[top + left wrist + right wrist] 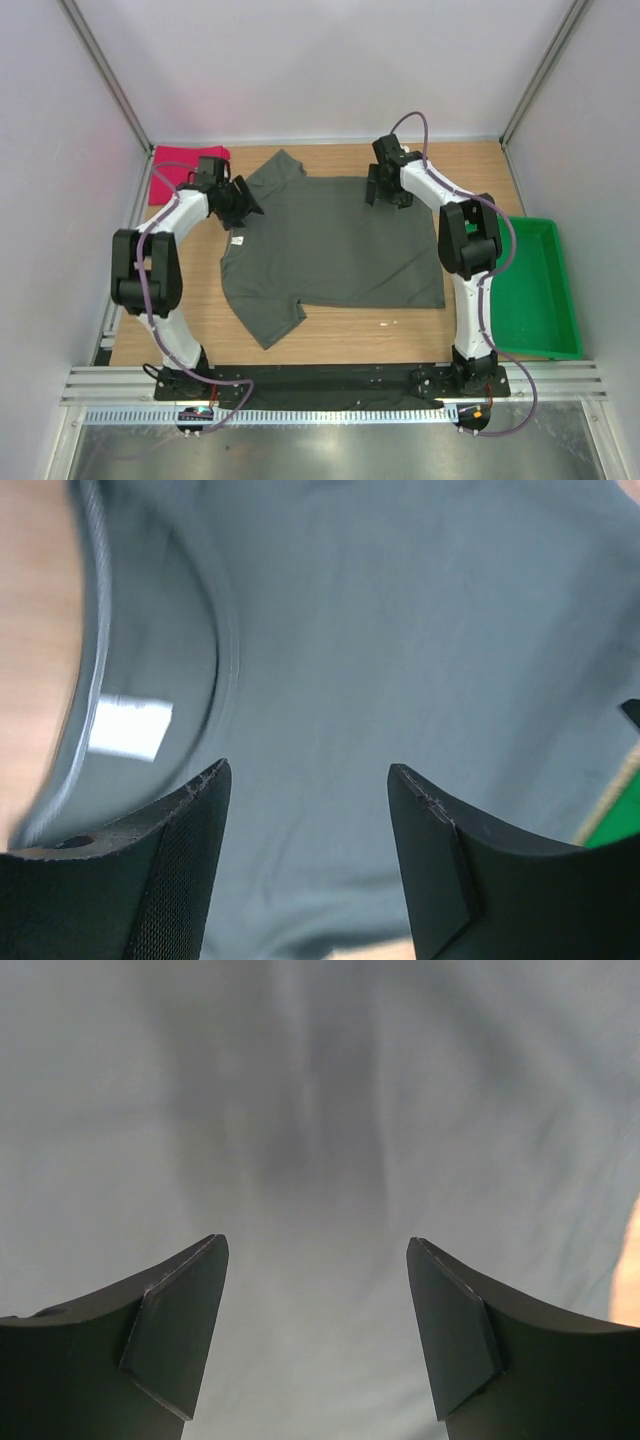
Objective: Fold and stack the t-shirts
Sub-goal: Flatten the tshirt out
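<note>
Both released, jaws wide — my left gripper (308, 772) hangs over the collar of the grey t-shirt (330, 250), my right gripper (317, 1247) over its far edge.

**Two-tone arms, purple cable loops**

The left arm (172, 222) and right arm (430, 185) look the same: smooth white tube links with chunky black joint housings in between. A thin purplish cable (415, 113) loops along each one, running down to the black bases (470, 372). The fingers (150, 880) are matte black wedges with a fine mesh-like texture on the pad face and scuffed, chipped tip edges.
</note>
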Motion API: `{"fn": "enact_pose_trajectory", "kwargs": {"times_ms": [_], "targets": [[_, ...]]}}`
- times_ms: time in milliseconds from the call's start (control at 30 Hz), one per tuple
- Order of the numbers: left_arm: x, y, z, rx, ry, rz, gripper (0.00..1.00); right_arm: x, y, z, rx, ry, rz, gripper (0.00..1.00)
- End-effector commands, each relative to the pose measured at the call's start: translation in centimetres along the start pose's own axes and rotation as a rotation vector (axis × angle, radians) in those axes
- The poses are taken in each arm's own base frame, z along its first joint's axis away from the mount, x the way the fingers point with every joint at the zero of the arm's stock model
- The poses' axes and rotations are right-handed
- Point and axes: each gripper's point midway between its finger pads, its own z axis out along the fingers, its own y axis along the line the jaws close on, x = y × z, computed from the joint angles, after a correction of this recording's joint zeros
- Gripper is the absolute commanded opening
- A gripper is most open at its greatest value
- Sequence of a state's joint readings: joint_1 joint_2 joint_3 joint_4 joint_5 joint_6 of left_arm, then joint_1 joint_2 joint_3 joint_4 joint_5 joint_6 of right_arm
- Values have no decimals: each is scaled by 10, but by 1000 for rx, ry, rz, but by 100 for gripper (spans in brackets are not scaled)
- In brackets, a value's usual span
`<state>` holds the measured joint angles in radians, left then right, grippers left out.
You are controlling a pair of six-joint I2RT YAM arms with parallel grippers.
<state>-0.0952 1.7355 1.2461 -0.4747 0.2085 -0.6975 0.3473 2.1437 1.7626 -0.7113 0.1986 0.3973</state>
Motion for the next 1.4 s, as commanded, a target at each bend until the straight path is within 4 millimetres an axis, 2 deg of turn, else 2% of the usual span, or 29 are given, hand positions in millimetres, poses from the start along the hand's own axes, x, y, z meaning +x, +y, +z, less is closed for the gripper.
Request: {"fn": "enact_pose_trajectory", "kwargs": {"times_ms": [0,33,233,300,367,400,433,500,533,667,733,767,833,867,900,933,967,1000,1033,1067,1100,1133,1167,1200,1233,1267,1300,1333,1367], "targets": [[-20,0,31,-26,-20,77,65,-30,-28,12,93,-46,-23,79],[-24,4,49,-44,-2,76,65,-37,-30,15,96,-57,-18,79],[-35,18,103,-107,35,72,64,-44,-51,54,124,-53,10,79],[-35,16,113,-108,64,79,63,-40,-56,70,134,-33,29,79],[-44,13,126,-113,78,83,63,-48,-63,78,110,-29,84,79],[-48,13,130,-114,75,88,63,-41,-66,92,108,-1,100,83],[-52,10,134,-111,73,99,63,-54,-65,90,97,-24,109,85],[-65,3,137,-110,63,109,63,-59,-67,94,95,-20,103,86],[-68,0,137,-108,59,114,64,-71,-65,94,86,-43,99,86],[-89,-23,115,-70,15,125,65,-98,-64,73,71,-90,91,86],[-97,-37,87,-47,-19,135,66,-113,-65,47,75,-133,91,86],[-100,-42,76,-37,-32,138,66,-116,-71,36,101,-139,92,87],[-102,-54,36,-10,-74,149,67,-116,-74,16,110,-142,94,87],[-99,-56,24,-7,-84,153,67,-123,-74,-13,100,-174,117,88],[-97,-59,9,-2,-102,158,67,-111,-79,-16,108,-144,124,88],[-86,-60,-15,4,-119,165,67,-107,-78,-27,97,-143,134,88],[-78,-57,-27,-7,-128,157,66,-111,-78,-56,73,-181,157,87],[-66,-57,-37,-6,-126,155,64,-83,-78,-52,54,-120,154,86],[-43,-45,-52,-11,-114,143,63,-73,-78,-58,41,-111,168,85],[-28,-42,-58,-6,-100,113,61,-76,-78,-87,10,-163,213,82],[-11,-40,-62,3,-82,99,60,-40,-81,-76,13,-87,218,79],[19,-22,-69,-1,-57,80,59,-26,-73,-81,-42,-66,229,77],[34,-18,-72,6,-44,64,56,-20,-69,-87,-77,-76,241,72],[55,-15,-76,13,-23,22,56,7,-71,-94,-94,-46,260,69],[70,-10,-78,16,-13,6,55,18,-68,-100,-127,-34,267,67],[96,7,-84,12,5,-16,54,29,-69,-103,-134,-24,270,64],[111,11,-86,17,16,-21,52,56,-68,-100,-149,36,268,62],[122,16,-88,18,19,-62,52,60,-69,-114,-170,13,263,60],[141,31,-91,16,28,-79,51,69,-70,-117,-176,25,258,57]]}}
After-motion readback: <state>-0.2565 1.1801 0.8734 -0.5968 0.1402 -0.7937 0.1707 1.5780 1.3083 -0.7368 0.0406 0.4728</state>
